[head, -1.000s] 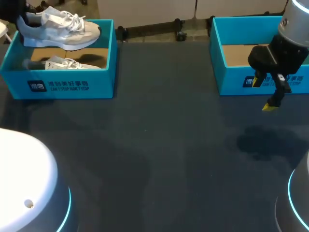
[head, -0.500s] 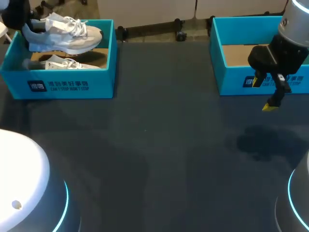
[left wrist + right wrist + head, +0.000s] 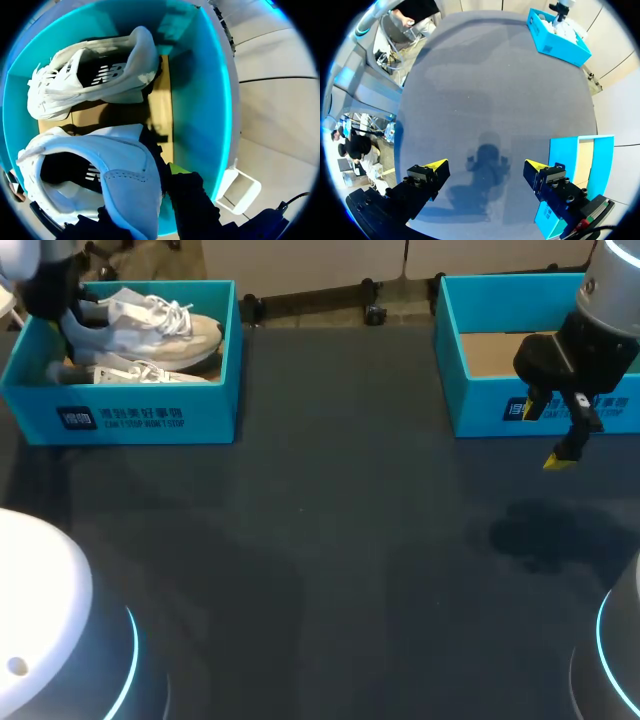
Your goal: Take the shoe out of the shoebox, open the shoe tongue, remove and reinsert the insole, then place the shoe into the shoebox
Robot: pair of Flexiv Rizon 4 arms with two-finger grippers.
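L claw (image 3: 68, 325): clamped on the heel of the shoe (image 3: 150, 330), at the far-left corner of the tabletop (image 3: 330, 540). L wrist view shows one yellow tip against the outer heel wall; the other finger is hidden by the shoe. Shoe pos.: inside the rim of the L shoebox (image 3: 150, 418), toe toward the tabletop centre, beside a 2nd shoe (image 3: 140, 372) that lies on the box's cardboard floor. Whether the held sole touches anything: cannot tell.

R claw (image 3: 545, 435): fingers wide apart, nothing between them, hanging above the tabletop just in front of the R shoebox (image 3: 480, 405). Its shadow falls on the tabletop below. R shoebox shows a bare cardboard floor.
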